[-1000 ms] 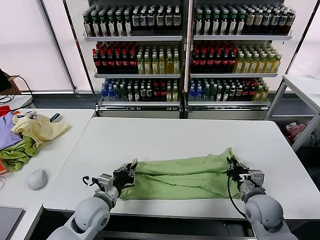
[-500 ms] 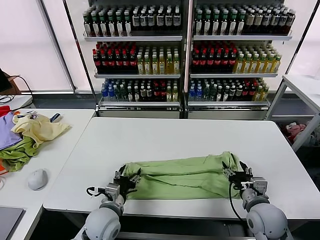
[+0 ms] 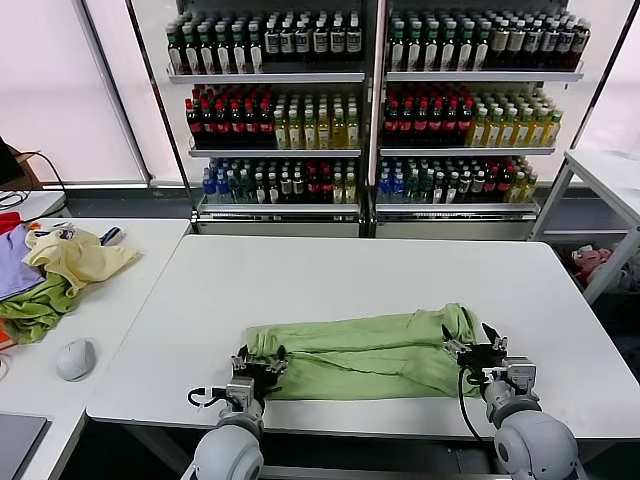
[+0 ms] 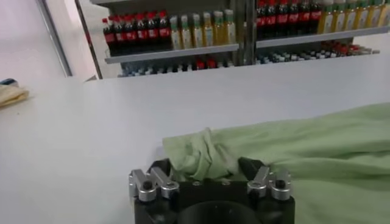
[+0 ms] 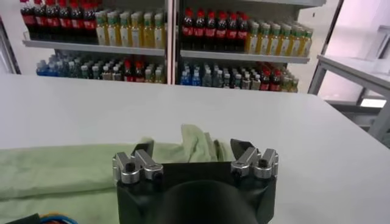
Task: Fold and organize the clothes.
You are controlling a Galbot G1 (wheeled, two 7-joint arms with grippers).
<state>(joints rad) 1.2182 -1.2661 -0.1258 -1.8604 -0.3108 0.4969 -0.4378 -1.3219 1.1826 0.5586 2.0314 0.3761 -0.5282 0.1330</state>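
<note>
Low in the frame, the soft, rumpled green shirt [image 3: 365,355] lies in a long band, its bunched ends between the spread fingers of the left gripper [image 3: 257,366] and right gripper [image 3: 480,352].

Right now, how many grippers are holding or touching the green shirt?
2. The left gripper is at the light green polo shirt at its left end; the right gripper is at its right near end. Both jaws stand open around bunched cloth.
</note>
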